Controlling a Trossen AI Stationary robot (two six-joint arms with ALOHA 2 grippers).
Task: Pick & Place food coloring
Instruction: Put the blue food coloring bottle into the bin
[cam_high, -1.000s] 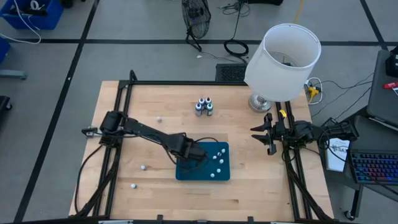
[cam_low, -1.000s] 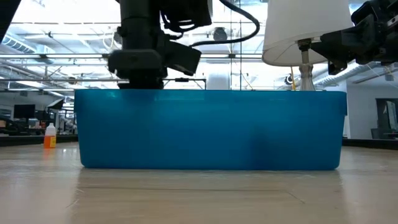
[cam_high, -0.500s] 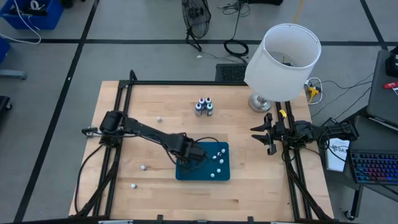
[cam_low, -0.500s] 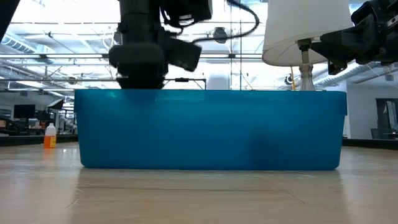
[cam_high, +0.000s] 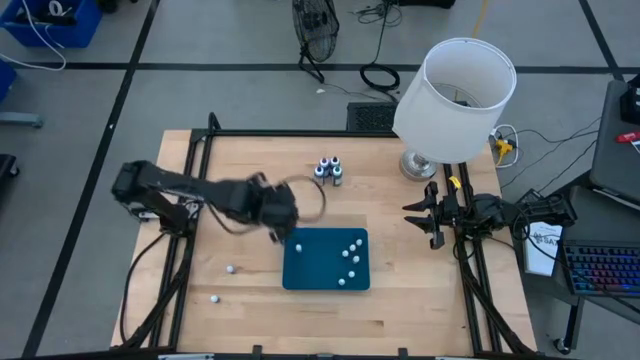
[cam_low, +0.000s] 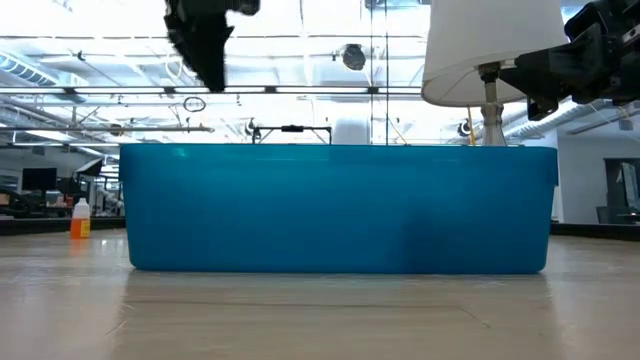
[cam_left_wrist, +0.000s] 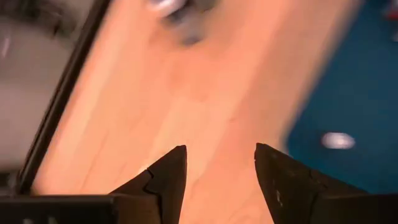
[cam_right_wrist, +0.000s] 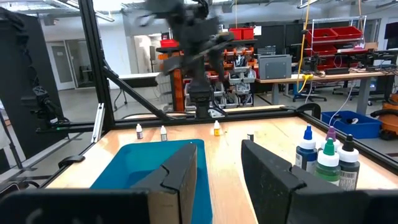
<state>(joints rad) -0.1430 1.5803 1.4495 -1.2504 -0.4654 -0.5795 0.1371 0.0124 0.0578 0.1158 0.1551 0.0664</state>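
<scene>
A teal tray (cam_high: 318, 268) lies on the wooden table, near the front. Several small white-capped food coloring bottles (cam_high: 351, 258) lie inside it, and one more (cam_high: 299, 245) lies alone by its left wall. A cluster of food coloring bottles (cam_high: 328, 170) stands upright at the far middle; the right wrist view shows it too (cam_right_wrist: 326, 157). My left gripper (cam_left_wrist: 221, 168) hangs open and empty above the table, just beyond the tray's far left corner (cam_high: 285, 218). My right gripper (cam_right_wrist: 217, 168) waits open at the right edge (cam_high: 418, 214).
A lamp with a white shade (cam_high: 455, 95) stands at the far right corner. Small loose bottles lie on the left part of the table (cam_high: 231, 268) (cam_high: 213, 297). A black frame (cam_high: 200, 150) borders the table. Bare wood lies between the tray and the cluster.
My left gripper has risen out of the tray's left part and drawn back toward the table's far left, its arm folding up. One white-capped bottle now shows in the tray where the gripper stood. The tray has not shifted.
</scene>
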